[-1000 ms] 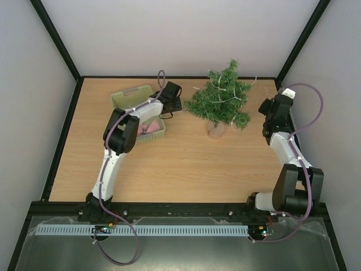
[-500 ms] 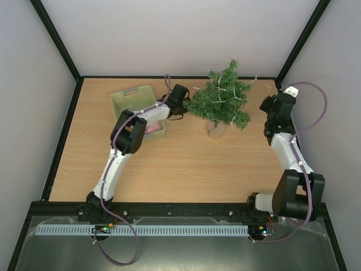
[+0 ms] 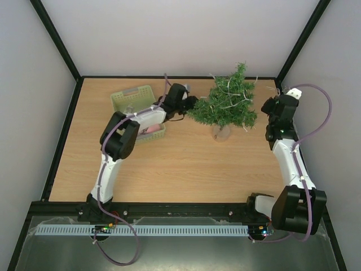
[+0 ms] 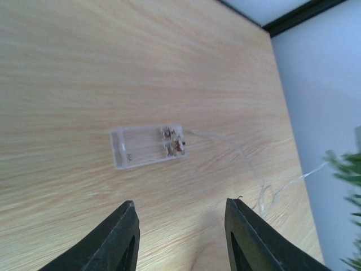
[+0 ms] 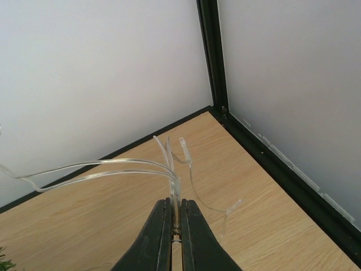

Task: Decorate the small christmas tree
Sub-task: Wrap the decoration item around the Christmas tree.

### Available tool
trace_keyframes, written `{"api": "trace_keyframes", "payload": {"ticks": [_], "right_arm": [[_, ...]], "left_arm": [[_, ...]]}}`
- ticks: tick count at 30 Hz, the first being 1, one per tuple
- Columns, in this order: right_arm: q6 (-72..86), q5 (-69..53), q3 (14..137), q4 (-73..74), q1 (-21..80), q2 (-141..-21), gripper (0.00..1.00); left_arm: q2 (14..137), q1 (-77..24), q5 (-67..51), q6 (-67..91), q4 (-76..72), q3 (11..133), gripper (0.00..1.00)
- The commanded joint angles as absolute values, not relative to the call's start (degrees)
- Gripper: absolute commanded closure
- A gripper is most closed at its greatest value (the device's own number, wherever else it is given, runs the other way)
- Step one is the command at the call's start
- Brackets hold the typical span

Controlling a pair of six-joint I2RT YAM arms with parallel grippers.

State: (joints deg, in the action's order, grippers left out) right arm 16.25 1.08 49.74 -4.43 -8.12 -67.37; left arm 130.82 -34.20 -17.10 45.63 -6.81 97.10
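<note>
We are starting at the left gripper (image 4: 180, 210). Its two dark fingers (image 4: 125, 237) are standing apart with nothing between them, so it is released. It is hovering over the wooden table (image 3: 180, 164). Just past the fingertips, at 12 o'clock in the left wrist view, a clear battery box (image 4: 148, 145) is lying flat on the wood. A thin lead (image 4: 248, 164) is running from the box's 3 o'clock end toward a green sprig at the picture's edge. From overhead, this gripper is sitting right against the 9 o'clock branches of the small christmas tree (image 3: 228, 104).

The right gripper (image 5: 175, 204) is clenched. Its fingers are pinching several strands of clear light wire (image 5: 113, 166), which are fanning out toward 9 o'clock and 1 o'clock above the far right corner of the table. From overhead, this gripper is hanging near the tree at its 3 o'clock.

The tree is standing at about 1 o'clock from the table's middle. Its trunk is sitting in a small clear pot (image 3: 221, 132), its tip is pointing toward 1 o'clock, and pale wire strands are lying across its branches. A pale green basket (image 3: 127, 99) is resting at 10 o'clock, partly under the left arm, with something pink (image 3: 148, 130) inside.
</note>
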Motion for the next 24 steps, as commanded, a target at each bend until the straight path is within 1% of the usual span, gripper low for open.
{"api": "trace_keyframes", "payload": {"ticks": [1, 7, 15, 20, 24], "right_arm": [[18.44, -0.50, 48.60, -2.44, -7.73, -67.19, 0.98], [22.15, -1.95, 44.41, -1.44, -7.62, -68.36, 0.98], [20.74, -8.36, 40.52, -3.24, -6.17, -68.95, 0.98], [22.34, -10.15, 38.21, -5.22, -4.51, -67.88, 0.98], [23.63, -10.97, 37.38, -6.82, -1.78, -67.68, 0.98]], "left_arm": [[124.91, -31.63, -16.53, 44.84, -9.23, 92.35, 0.56], [119.35, -30.47, -14.74, 43.35, -8.74, 86.14, 0.55], [107.76, -31.04, -9.82, 39.00, -8.28, 79.83, 0.55], [99.61, -34.41, -1.45, 32.76, -4.58, 75.77, 0.55], [93.51, -39.99, 6.37, 29.33, -4.04, 69.82, 0.56]]}}
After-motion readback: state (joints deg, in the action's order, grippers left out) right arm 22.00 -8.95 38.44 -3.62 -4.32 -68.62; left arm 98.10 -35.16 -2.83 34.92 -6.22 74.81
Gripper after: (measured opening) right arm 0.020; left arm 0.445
